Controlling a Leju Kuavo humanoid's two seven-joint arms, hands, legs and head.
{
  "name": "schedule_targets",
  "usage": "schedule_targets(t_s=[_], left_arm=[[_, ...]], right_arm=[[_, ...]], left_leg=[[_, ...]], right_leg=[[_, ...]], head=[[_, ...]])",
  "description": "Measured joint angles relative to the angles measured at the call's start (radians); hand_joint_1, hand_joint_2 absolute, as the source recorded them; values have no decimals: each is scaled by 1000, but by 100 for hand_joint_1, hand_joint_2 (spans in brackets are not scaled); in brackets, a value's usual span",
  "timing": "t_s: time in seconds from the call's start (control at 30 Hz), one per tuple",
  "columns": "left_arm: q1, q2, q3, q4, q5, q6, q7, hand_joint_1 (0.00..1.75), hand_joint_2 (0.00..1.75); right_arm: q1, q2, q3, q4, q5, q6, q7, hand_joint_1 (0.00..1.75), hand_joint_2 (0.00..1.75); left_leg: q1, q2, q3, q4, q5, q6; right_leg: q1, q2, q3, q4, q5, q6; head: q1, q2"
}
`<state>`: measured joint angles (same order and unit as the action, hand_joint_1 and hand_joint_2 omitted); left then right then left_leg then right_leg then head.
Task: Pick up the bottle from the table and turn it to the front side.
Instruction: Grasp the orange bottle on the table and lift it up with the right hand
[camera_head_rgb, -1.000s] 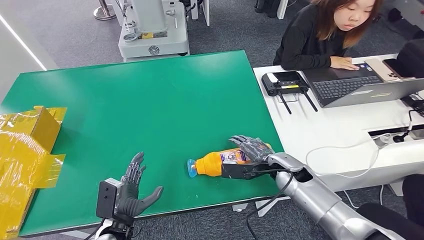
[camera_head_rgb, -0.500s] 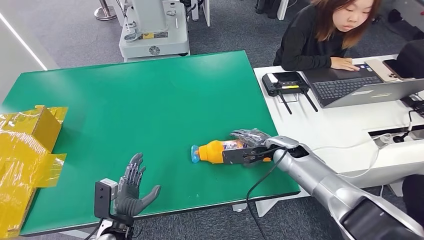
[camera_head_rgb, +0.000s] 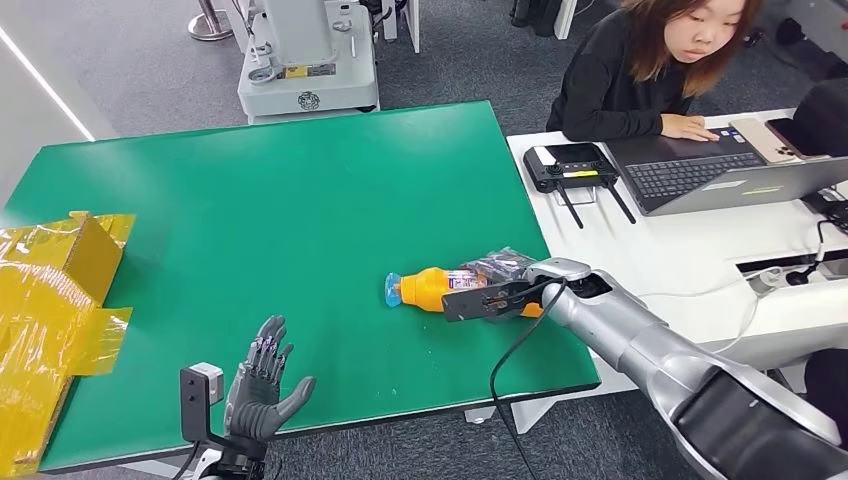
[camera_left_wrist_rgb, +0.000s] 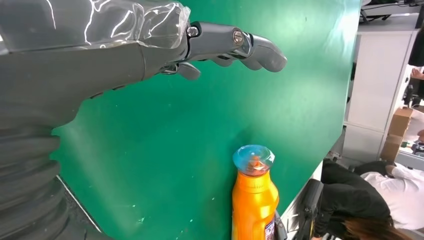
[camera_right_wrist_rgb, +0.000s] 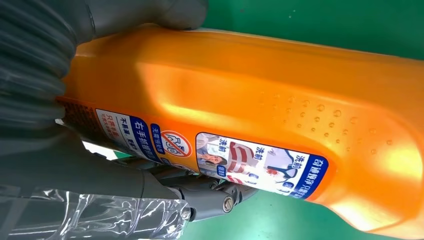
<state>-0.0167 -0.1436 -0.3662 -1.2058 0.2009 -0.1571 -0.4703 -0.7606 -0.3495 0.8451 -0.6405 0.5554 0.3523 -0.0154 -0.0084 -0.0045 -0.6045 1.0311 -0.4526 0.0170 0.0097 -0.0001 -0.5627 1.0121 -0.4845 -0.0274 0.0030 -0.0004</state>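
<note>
An orange bottle (camera_head_rgb: 432, 287) with a blue cap lies on its side near the right front of the green table (camera_head_rgb: 280, 200), cap pointing left. My right hand (camera_head_rgb: 500, 272) wraps around its labelled lower body and holds it. Close up in the right wrist view, the bottle (camera_right_wrist_rgb: 280, 115) shows its printed label, with my right hand's fingers (camera_right_wrist_rgb: 200, 197) under it and the thumb over it. My left hand (camera_head_rgb: 262, 385) hovers open at the front edge of the table, well left of the bottle. The left wrist view has my left hand (camera_left_wrist_rgb: 150, 50) above the mat and the bottle (camera_left_wrist_rgb: 254, 195) cap-on.
Crumpled yellow wrapping with a box (camera_head_rgb: 55, 300) lies at the table's left edge. A white desk (camera_head_rgb: 680, 250) adjoins on the right, carrying a laptop (camera_head_rgb: 715, 175) and a black remote controller; a person (camera_head_rgb: 650, 70) sits there. A white machine base (camera_head_rgb: 305, 60) stands behind the table.
My right hand has closed around the bottle and carried it slightly away from the front edge. My left hand has drawn back a little toward the front edge.
</note>
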Motion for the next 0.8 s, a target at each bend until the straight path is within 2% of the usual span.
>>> schedule_targets(t_s=[0.2, 0.4, 0.6, 0.8], left_arm=[[4, 5, 0, 0, -7, 8, -2, 0, 175], [16, 5, 0, 0, -19, 26, -10, 0, 175], [31, 3, 0, -4, -30, 42, -11, 0, 175], [36, 3, 0, -16, -46, 52, -10, 0, 175]], right_arm=[[17, -4, 15, -19, -67, -72, -27, 175, 175], [83, -3, -17, -76, -220, -168, -130, 175, 175], [277, 15, -143, -245, -448, -355, -289, 175, 175], [495, 61, -239, -436, -472, -468, -356, 175, 175]], left_leg=[[0, 0, 0, 0, 0, 0], [0, 0, -1, 0, 0, 0], [0, -6, -2, 0, -1, 0], [0, -8, -4, -1, -1, -1]], right_leg=[[0, 0, 0, 0, 0, 0], [0, 0, 0, 0, 0, 0], [0, -5, -1, 0, -2, 0], [1, -7, -2, 0, -3, 0]], head=[[0, 0], [0, 0], [0, 0], [0, 0]])
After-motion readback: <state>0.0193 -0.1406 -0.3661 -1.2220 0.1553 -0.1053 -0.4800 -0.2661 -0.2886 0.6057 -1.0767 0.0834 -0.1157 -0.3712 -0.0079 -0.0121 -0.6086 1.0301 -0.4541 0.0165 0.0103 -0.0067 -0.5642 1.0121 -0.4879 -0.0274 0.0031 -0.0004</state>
